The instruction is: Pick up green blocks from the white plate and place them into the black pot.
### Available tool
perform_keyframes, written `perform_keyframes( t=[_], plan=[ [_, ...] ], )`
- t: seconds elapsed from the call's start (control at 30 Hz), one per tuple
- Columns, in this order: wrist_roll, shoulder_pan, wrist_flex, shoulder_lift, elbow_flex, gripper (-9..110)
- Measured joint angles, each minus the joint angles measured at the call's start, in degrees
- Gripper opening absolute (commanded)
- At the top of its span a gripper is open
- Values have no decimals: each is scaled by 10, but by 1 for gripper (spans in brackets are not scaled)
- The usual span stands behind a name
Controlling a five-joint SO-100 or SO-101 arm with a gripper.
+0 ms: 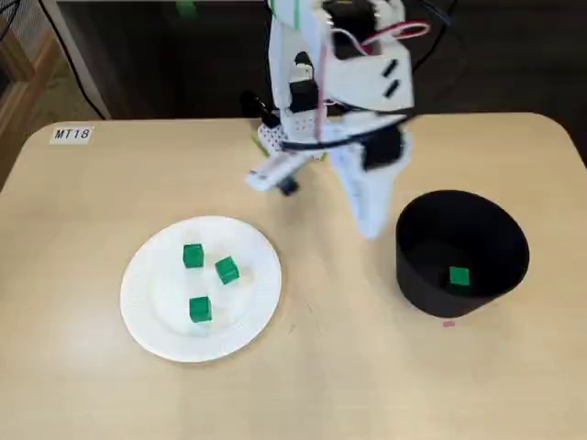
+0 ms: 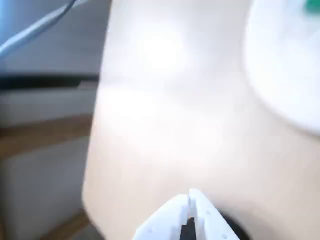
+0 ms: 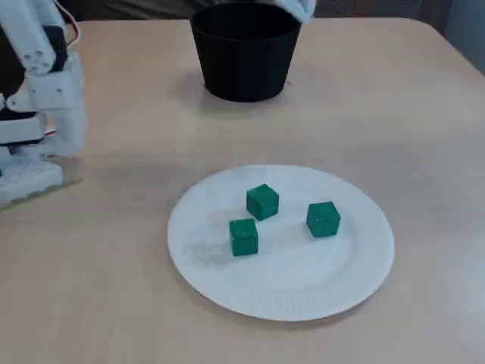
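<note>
Pale wooden table (image 1: 348, 385) seen from above in a fixed view, white robot arm (image 1: 321, 73) at the far edge; gripper (image 1: 369, 225) well above the tabletop, just beside the left rim of the black pot (image 1: 495, 266). Looks clenched and empty in the blurred wrist view, fingertips (image 2: 175, 207) pressed together with only a thin dark seam between. On the pot's floor: one green block (image 1: 459, 276). On the white plate (image 1: 147, 312), well apart from the pot: an upper block (image 1: 193, 256), a middle block (image 1: 227, 269) and a lower block (image 1: 200, 309), near one another but not touching.

Probably the step in hand: crossing to the plate for the next block. To do it well: keep clear of the pot rim first; open the jaws before descending; choose the lower block, the freest of neighbours; turn the wrist to square the jaws against two opposite flat faces; descend straight, without pressing on the thin plate; close gently; lift vertically to avoid nudging the other two.

No long axis to speak of: cubes, alike on every side, each resting flat on one face; differing only in turn about the vertical, the middle block slightly askew. Pot upright, mouth up, axis vertical; suits a straight drop from above.
</note>
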Motion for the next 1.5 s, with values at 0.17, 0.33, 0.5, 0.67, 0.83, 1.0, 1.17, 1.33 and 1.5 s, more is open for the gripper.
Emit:
perform_keyframes(
  t=[0.17,0.33,0.5,0.67,0.83,1.0,1.17,1.33,1.5],
  plan=[
    [-88,139,11,-133,-4,-2],
    [-134,168,-3,-224,-47,-2],
    [-156,169,39,-350,-178,-2],
    [-161,169,143,-514,-410,2],
    [-155,168,165,-563,-532,19],
    [-134,168,175,-564,-541,25],
    [-110,163,177,-561,-501,28],
    [-98,142,177,-561,-451,27],
    [-83,127,177,-561,-450,26]
  ],
)
